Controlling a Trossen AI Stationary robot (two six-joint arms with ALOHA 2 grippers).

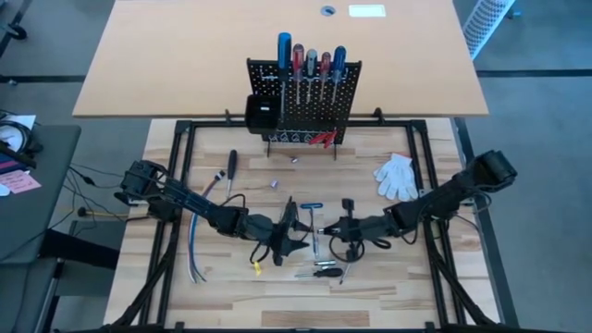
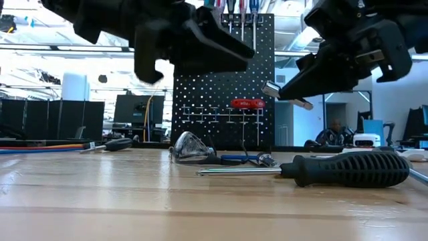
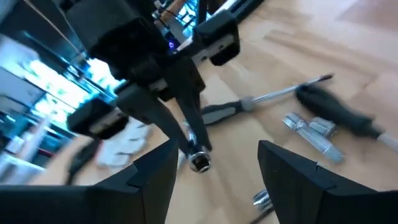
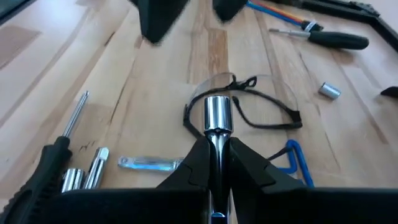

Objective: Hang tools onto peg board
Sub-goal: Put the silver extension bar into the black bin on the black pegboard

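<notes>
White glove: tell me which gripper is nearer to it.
Right. The right gripper, shut on a silver socket bit, hangs mid-table, toward the white glove near the right edge. The left gripper, open, is beyond it, farther from the glove.

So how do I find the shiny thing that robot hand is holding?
Start at the black peg board, then come toward the two arms meeting mid-table. The right hand pinches a silver socket bit, raised above the clear safety glasses. Unlike the other silver bits, it isn't lying on the wood.
</notes>
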